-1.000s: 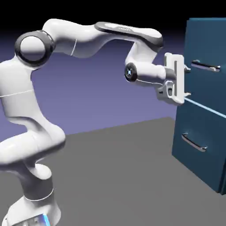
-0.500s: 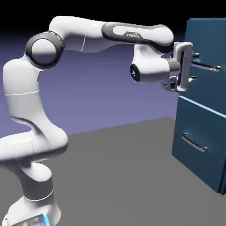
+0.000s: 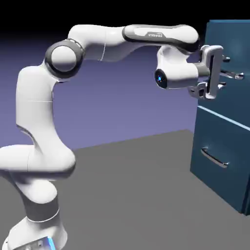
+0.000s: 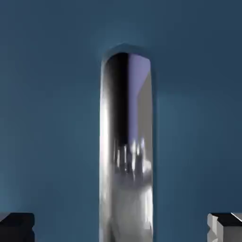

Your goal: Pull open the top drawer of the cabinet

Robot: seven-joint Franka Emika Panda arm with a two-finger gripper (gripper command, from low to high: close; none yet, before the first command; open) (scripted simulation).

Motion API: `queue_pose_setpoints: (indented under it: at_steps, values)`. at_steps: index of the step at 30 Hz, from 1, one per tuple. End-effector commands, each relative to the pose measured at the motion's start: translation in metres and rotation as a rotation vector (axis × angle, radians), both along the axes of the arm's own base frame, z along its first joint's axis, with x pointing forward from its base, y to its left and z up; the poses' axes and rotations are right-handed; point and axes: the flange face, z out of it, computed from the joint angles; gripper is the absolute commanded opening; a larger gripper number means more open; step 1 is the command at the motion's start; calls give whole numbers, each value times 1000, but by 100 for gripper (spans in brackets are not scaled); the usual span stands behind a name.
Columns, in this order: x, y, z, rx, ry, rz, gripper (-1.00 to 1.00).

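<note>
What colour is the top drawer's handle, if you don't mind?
Silver handle, mirror-like, clearest in the hand view.

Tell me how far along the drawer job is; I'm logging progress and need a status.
Done: the white arm's gripper is at the slim silver bar handle of the dark teal-blue top drawer, fingers spread either side of the bar, open. In hand: lining up the grasp. Left: closing on the handle and pulling; the drawer front sits flush with the tall teal-blue cabinet.
</note>
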Motion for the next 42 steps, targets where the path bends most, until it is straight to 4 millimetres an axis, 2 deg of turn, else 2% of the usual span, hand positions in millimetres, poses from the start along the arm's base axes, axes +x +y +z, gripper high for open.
queue_pose_setpoints:
  at_steps: [1,8,26,34,40,42]
  values:
    - [0,0,0,0,0,0,-100]
    - [-31,0,0,0,0,0,-100]
    - [-74,0,0,0,0,0,-100]
    - [-100,0,0,0,0,0,-100]
    - [-160,0,0,0,-1,1,-100]
    - [-166,-1,1,4,-5,3,-100]
